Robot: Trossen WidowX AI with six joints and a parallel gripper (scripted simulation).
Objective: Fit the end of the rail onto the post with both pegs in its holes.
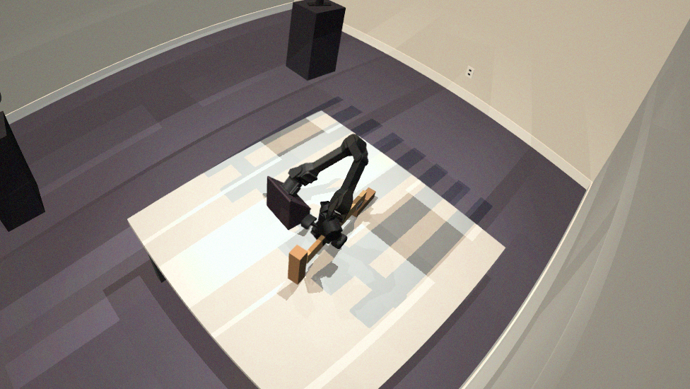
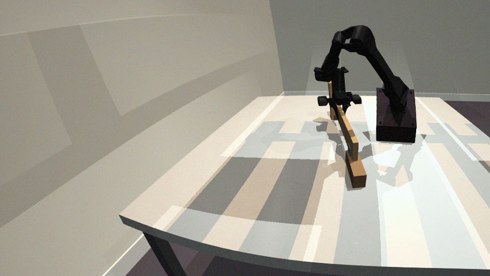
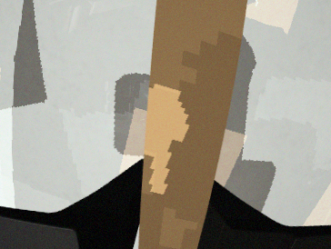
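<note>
The long wooden rail (image 1: 316, 246) (image 2: 348, 128) (image 3: 195, 91) is on edge, with its near end raised off the table and about level to the eye. My gripper (image 1: 328, 237) (image 2: 340, 109) (image 3: 165, 168) points down and is shut on the rail, nearer the post end. The post (image 1: 296, 265) (image 2: 333, 115) stands upright at that end. In the top view the rail's end appears at or very close to the post's face; whether they touch is unclear. The pegs and holes are not visible. The rail's far end sits at the bracket on the low footboard block (image 1: 370, 194) (image 2: 358, 169).
The arm's dark base (image 1: 284, 205) (image 2: 395, 133) stands on the table (image 1: 241, 345) (image 2: 274, 236) beside the rail. The arm arches above the rail. Patterned light and shadows cross the table top. Dark pedestals stand on the floor beyond the table.
</note>
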